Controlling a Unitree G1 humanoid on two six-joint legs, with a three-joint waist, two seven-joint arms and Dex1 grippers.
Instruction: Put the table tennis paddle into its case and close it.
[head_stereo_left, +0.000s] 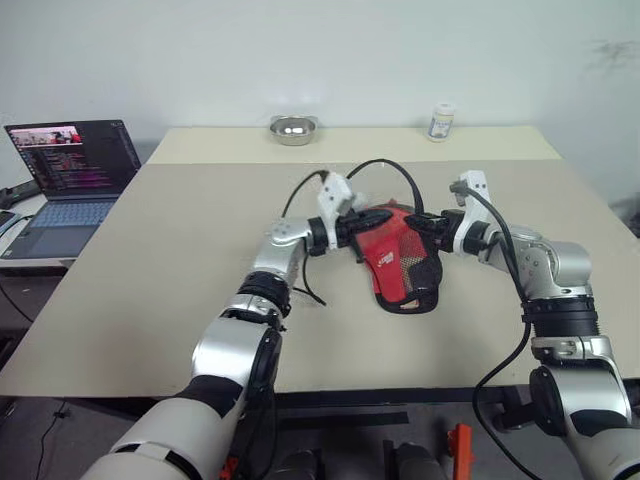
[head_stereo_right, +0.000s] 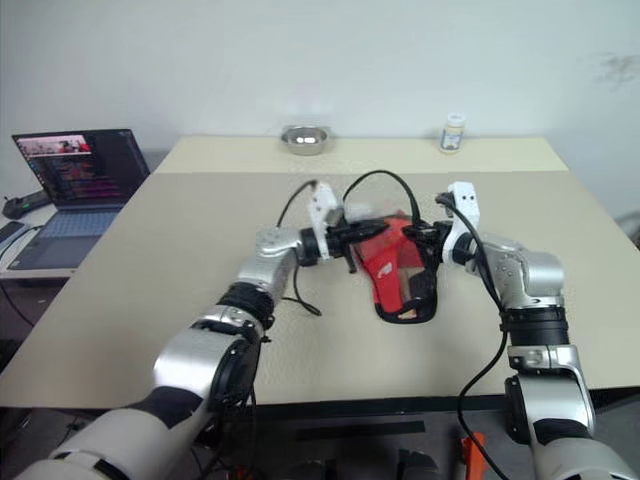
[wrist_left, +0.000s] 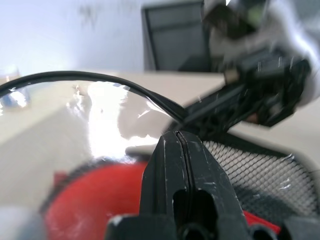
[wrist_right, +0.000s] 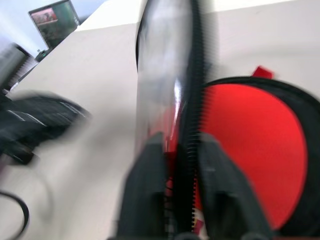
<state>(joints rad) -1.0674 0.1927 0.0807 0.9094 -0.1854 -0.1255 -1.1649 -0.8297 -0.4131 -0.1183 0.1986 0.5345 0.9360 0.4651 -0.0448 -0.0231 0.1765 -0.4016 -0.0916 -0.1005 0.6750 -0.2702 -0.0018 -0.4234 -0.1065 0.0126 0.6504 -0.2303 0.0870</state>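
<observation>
Right now I have only my right gripper on the case, which sits near the middle of the bench, its red mesh side up and one end lifted off the surface. My left gripper comes in from the left with its jaws clenched; in the left wrist view they are pressed flat together with nothing between them. My right gripper comes in from the opposite side, jaws clamped across the toothed zip edge. That grip should hold the mouth steady so the zip can run. The table tennis paddle lies inside, its red rubber face showing through the opening in the right wrist view. My judgement: insertion is done and closing remains. A slipping zip edge is the risk.
</observation>
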